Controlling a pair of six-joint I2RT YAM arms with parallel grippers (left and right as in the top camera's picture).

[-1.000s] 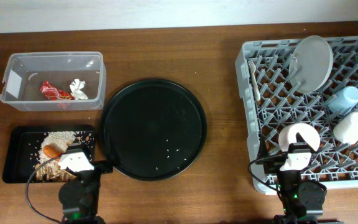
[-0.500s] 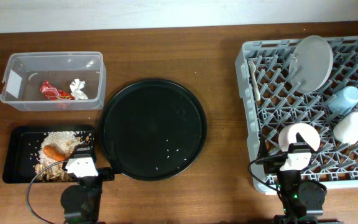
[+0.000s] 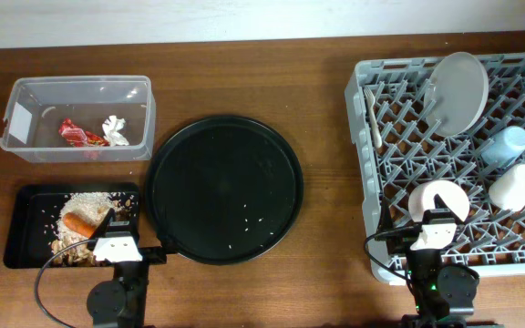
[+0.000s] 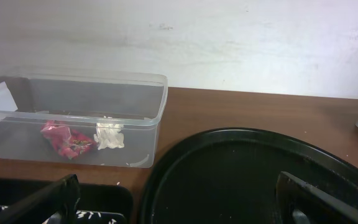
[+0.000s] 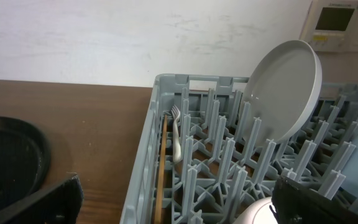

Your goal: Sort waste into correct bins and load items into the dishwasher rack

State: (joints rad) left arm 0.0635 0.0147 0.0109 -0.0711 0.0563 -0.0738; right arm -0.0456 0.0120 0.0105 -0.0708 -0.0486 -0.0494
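The clear tub (image 3: 25, 91) holds a red wrapper (image 3: 78, 134) and a white tissue (image 3: 115, 129); both also show in the left wrist view (image 4: 64, 138). The black tray (image 3: 25, 246) holds rice and a carrot (image 3: 77, 221). The grey rack (image 3: 363, 182) holds the plate (image 3: 458, 91), blue cup (image 3: 507, 144), cream bowl (image 3: 515, 185), fork (image 5: 176, 134) and chopsticks (image 5: 160, 168). My left gripper (image 4: 179, 208) is open and empty, raised between the black tray and the round tray. My right gripper (image 5: 179, 208) is open and empty at the rack's front left corner.
The large round black tray (image 3: 224, 187) lies mid-table with a few rice grains on it. A white rounded dish (image 3: 438, 199) stands in the rack just ahead of my right wrist. A pale wall runs along the table's far edge.
My left arm has drawn back a little toward the front edge. The right arm has not moved.
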